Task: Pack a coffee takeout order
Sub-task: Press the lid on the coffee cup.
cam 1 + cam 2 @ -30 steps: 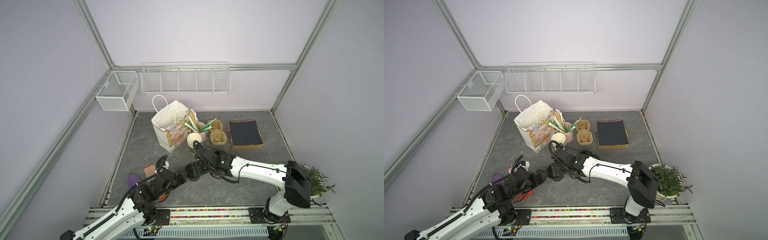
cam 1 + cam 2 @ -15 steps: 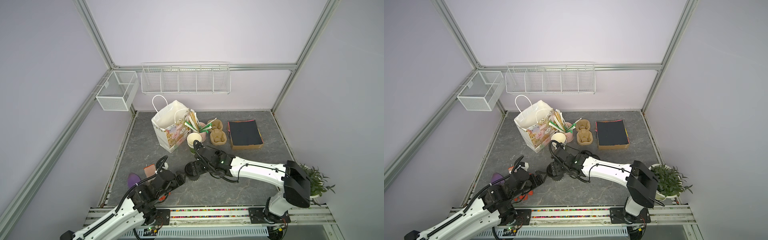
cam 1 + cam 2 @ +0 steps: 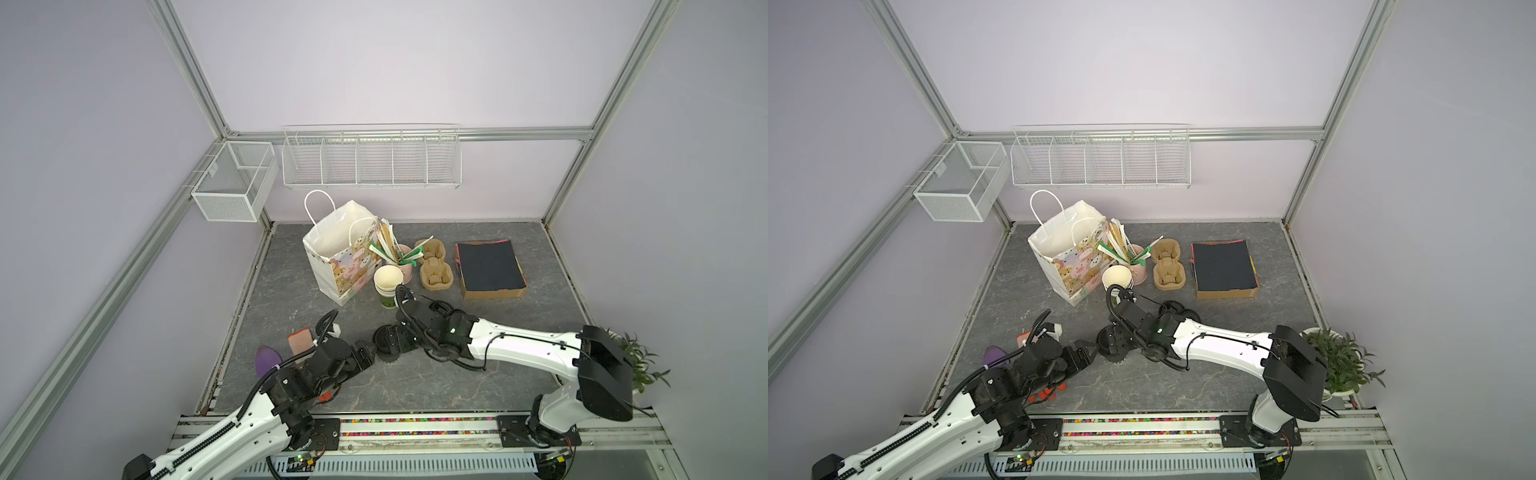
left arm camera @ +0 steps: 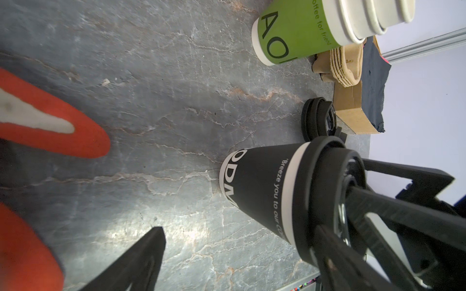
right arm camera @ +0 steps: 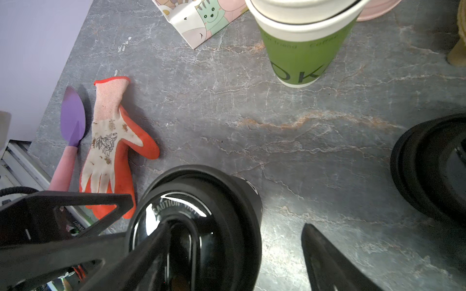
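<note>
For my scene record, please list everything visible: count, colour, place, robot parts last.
black paper cup: 1, white lettering, lidded, front centre
spare lids: stack, black, right of it
gift bag: 1, white, animal print, back left
stacked cups: stack, cream over green, beside bag
pink cup: 1, holding straws, beside bag
pulp carrier: 1, brown, back centre
black paper sheets: stack, in cardboard box, back right
glove: 1, orange-white, front left
trowel: 1, purple, beside glove
plant: 1, green, far right
wire baskets: 2, white, on walls
table: 1, grey, veined
left gripper: open, beside black cup
right gripper: open, finger over black cup
</note>
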